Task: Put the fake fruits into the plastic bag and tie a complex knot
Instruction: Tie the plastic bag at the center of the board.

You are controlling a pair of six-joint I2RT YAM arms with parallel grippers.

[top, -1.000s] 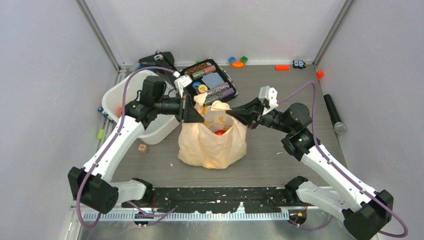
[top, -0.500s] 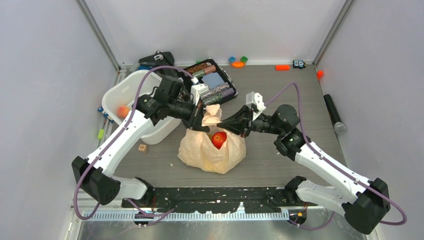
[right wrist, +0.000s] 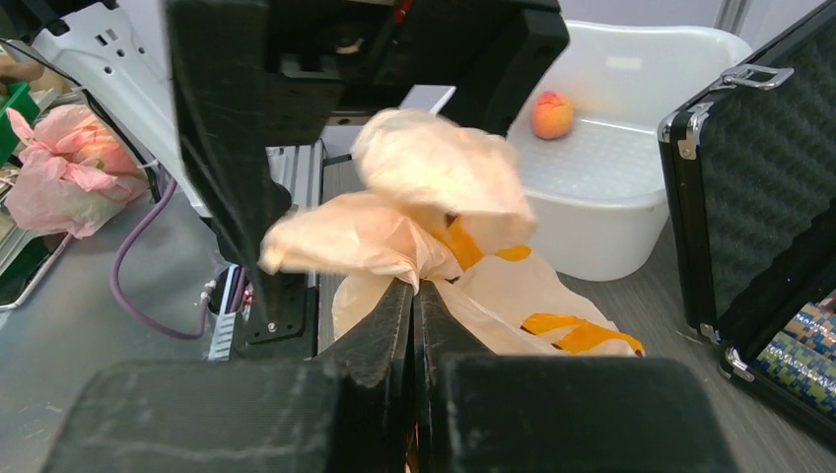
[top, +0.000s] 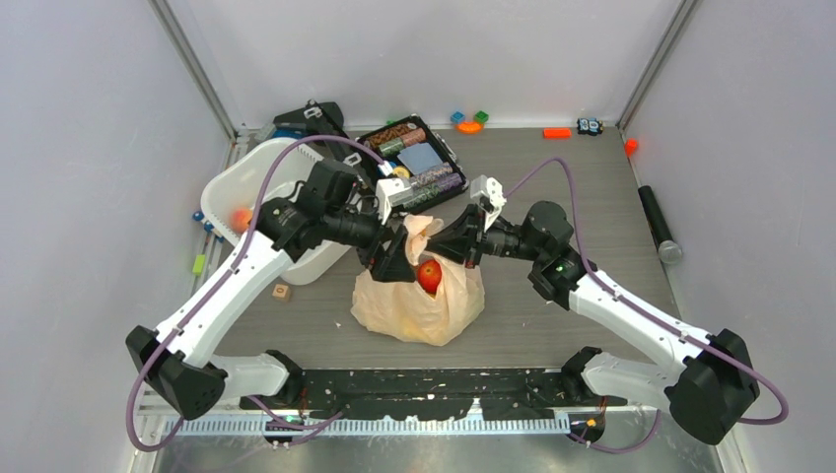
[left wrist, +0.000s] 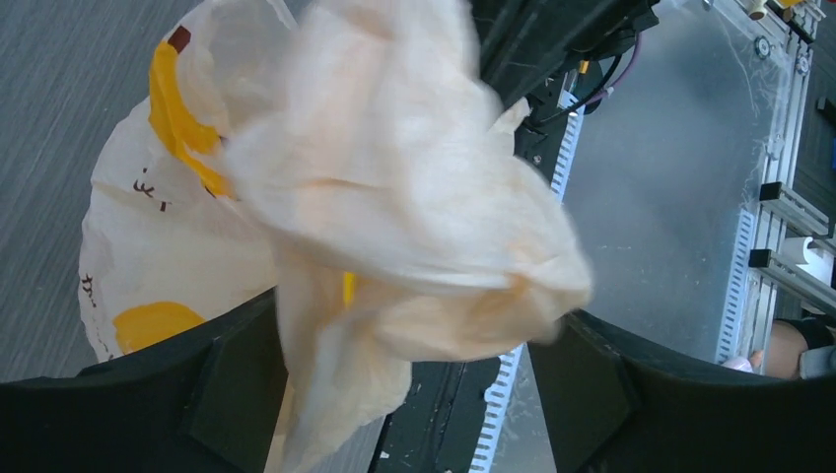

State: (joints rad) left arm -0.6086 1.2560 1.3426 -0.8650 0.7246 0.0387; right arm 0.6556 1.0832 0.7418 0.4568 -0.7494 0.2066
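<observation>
While pale walls [top: 414, 59] box in the grey table [top: 552, 177], your peach bag [top: 394, 305] sits crumpled, red apple [top: 429, 275] showing. Left claw [left wrist: 409, 335] apart around its bunched top; right claw [right wrist: 416, 296] clamped on it.

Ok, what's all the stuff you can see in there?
bag: one, peach, in the middle
apple: one, red, inside bag
tub: one, white, left of bag
fruit: one, small, orange, in tub
case: one, black, open, behind bag
cube: one, tan, by tub
blocks: three, blue, green, orange, at the back
left end effector: open around bag's top
right end effector: shut on bag
</observation>
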